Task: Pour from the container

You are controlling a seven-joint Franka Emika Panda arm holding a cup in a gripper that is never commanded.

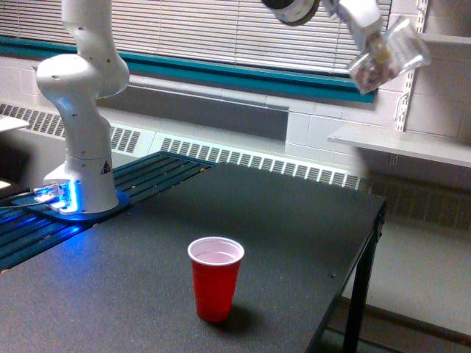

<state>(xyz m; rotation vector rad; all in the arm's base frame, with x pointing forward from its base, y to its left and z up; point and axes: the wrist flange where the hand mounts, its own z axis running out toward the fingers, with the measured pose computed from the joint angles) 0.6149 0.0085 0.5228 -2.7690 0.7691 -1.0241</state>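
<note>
A clear plastic container point(385, 62) hangs high at the exterior view's upper right, tilted, with small pinkish pieces inside. My gripper point(368, 33) is shut on it, blurred by motion, its fingers mostly hidden behind the cup. A red cup point(215, 278) with a white inside stands upright on the black table point(294, 220), well below and to the left of the container.
The arm's white base point(79, 140) stands at the table's far left, lit blue at its foot. A white shelf point(401, 143) juts from the wall at the right. The table's right edge drops off well to the cup's right.
</note>
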